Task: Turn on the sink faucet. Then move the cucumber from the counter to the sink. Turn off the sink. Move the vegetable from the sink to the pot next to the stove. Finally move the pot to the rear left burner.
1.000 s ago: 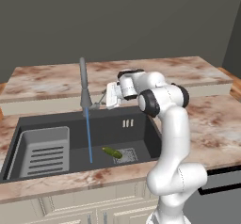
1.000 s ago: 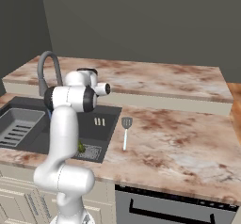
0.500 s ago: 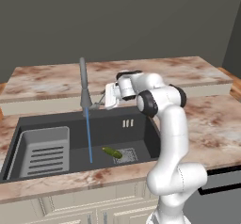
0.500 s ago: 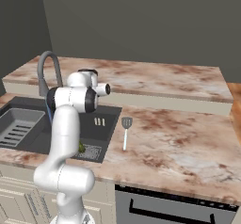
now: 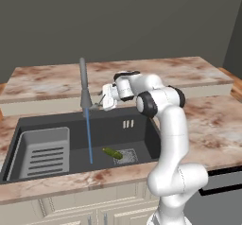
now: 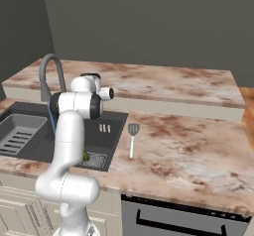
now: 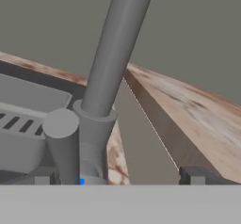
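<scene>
The sink faucet [image 5: 84, 83] stands behind the sink [image 5: 142, 125], and a blue stream of water [image 5: 88, 139] falls from it into the basin. The cucumber [image 5: 112, 153] lies on the basin floor beside the drain grate; in the right base view the cucumber [image 6: 86, 156] peeks out from behind the arm. My gripper [image 5: 101, 102] is level with the faucet's base, just right of it, and open. In the hand view the faucet [image 7: 115, 49] and its small lever [image 7: 63, 140] stand close in front of the gripper [image 7: 117, 178], between its spread fingertips [image 7: 193, 175]. The pot is out of view.
A ribbed rack insert [image 5: 45, 151] fills the left part of the sink. A slotted metal spatula [image 6: 132, 138] lies on the counter [image 6: 188, 150] right of the basin. A raised ledge of the counter runs behind the faucet. A dishwasher's grey front [image 6: 173, 215] shows at lower right.
</scene>
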Robot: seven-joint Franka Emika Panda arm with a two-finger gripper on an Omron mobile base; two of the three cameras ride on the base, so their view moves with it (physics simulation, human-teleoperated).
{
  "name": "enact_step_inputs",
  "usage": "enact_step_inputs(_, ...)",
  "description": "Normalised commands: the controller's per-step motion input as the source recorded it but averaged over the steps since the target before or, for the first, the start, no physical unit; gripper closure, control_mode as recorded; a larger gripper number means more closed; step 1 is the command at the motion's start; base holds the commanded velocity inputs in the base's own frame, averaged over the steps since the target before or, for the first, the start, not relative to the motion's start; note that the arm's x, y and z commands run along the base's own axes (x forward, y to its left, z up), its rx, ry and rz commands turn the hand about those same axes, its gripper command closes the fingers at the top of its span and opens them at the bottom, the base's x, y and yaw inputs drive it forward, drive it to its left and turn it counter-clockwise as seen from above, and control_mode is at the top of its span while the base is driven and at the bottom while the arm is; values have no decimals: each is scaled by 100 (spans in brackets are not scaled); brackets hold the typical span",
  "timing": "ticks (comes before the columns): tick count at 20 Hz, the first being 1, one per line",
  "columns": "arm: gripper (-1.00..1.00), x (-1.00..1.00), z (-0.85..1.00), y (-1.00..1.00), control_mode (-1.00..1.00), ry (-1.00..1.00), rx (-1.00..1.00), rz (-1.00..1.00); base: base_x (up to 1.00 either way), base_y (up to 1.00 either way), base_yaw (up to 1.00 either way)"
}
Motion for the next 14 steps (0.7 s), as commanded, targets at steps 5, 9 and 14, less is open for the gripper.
enact_step_inputs(5, -100, 0, 0, 35, -100, 0, 0, 3, 0, 0, 0)
enact_step_inputs(9, -100, 0, 0, 43, -100, 0, 0, 1, 0, 0, 0)
enact_step_inputs(14, -100, 0, 0, 51, -100, 0, 0, 0, 0, 0, 0)
